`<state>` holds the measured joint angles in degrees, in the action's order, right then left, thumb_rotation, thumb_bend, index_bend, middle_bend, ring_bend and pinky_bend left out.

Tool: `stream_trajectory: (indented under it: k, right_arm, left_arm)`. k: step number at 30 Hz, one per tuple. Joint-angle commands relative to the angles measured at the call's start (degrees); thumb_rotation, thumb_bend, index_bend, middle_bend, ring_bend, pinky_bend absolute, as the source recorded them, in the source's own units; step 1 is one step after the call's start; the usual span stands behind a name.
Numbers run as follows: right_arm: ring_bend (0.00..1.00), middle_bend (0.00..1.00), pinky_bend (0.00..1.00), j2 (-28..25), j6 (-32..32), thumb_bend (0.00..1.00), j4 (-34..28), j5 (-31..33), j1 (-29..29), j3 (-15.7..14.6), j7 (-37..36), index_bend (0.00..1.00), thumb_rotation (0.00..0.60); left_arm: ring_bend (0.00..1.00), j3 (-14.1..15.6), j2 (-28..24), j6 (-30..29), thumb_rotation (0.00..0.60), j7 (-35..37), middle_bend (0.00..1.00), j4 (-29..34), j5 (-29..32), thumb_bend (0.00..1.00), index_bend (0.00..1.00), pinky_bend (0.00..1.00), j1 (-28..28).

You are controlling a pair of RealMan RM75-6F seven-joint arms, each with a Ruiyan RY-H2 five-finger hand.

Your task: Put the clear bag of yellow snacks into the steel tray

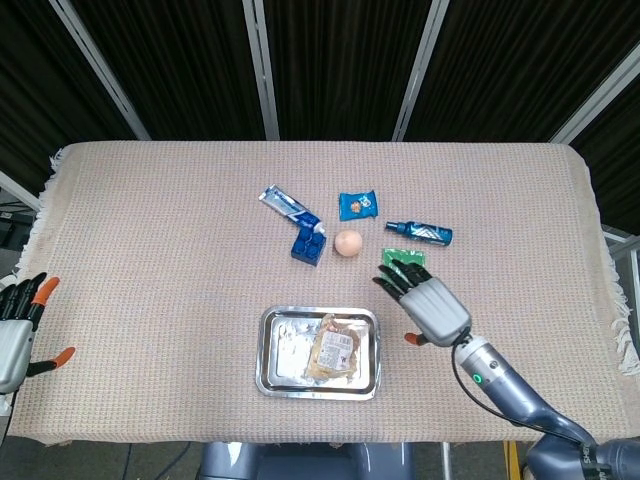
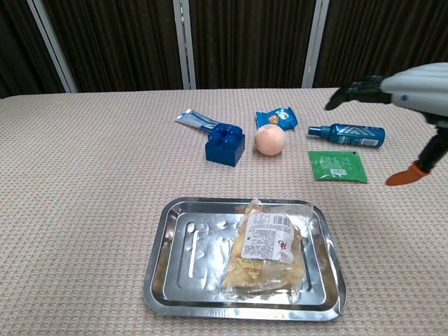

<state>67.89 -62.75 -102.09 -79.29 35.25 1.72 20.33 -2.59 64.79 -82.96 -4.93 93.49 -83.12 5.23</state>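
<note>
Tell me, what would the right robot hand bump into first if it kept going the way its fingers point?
Probably the green packet: the right robot hand points up-left over it, open. It hovers above the table, so it might pass over.

white label on snack bag (image 2: 266,238) with red mark, print too small to read, green packet (image 2: 337,166) and blue packet (image 2: 276,116) printing illegible

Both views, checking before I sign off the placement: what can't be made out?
- Left hand: head view, cut by the frame edge; absent from chest view.
- Green packet: head view, partly covered by the right hand.
- Snack bag label: print too small, both views.
</note>
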Motion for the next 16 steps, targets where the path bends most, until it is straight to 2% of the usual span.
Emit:
stream_trajectory:
  k: [1, 5, 10, 16]
  right_arm:
    - [0.0, 0.06, 0.17, -0.49, -5.97, 0.0, 2.06, 3.34, -5.43, -1.06, 1.65, 0.09, 0.6]
    - [0.0, 0.0, 0.1, -1.21, -10.8, 0.0, 3.0, 4.43, -9.71, -2.1, 2.03, 0.0, 0.6]
    - [0.0, 0.0, 0.05, -0.92, -17.18, 0.0, 3.27, 5.28, -15.28, -3.09, 1.53, 0.0, 0.6]
    - [0.0, 0.0, 0.03, -0.21, -21.5, 0.0, 3.8, 5.89, -20.23, -4.27, 0.11, 0.0, 0.6]
  left_arm:
    - [0.0, -0.05, 0.03, -0.18, 0.6, 0.04, 0.0, -0.08, -0.09, 0.12, 0.07, 0.0, 0.0]
    - [0.0, -0.62, 0.27, -0.71, 0.6, -0.06, 0.0, -0.19, 0.73, 0.12, 0.07, 0.0, -0.15]
    - [0.0, -0.53, 0.45, -1.78, 0.599, -0.47, 0.0, 0.38, -0.2, 0.12, 0.07, 0.0, -0.37]
    - [0.0, -0.55, 0.45, -2.05, 0.6, -0.33, 0.0, 0.31, -0.15, 0.12, 0.07, 0.0, -0.53]
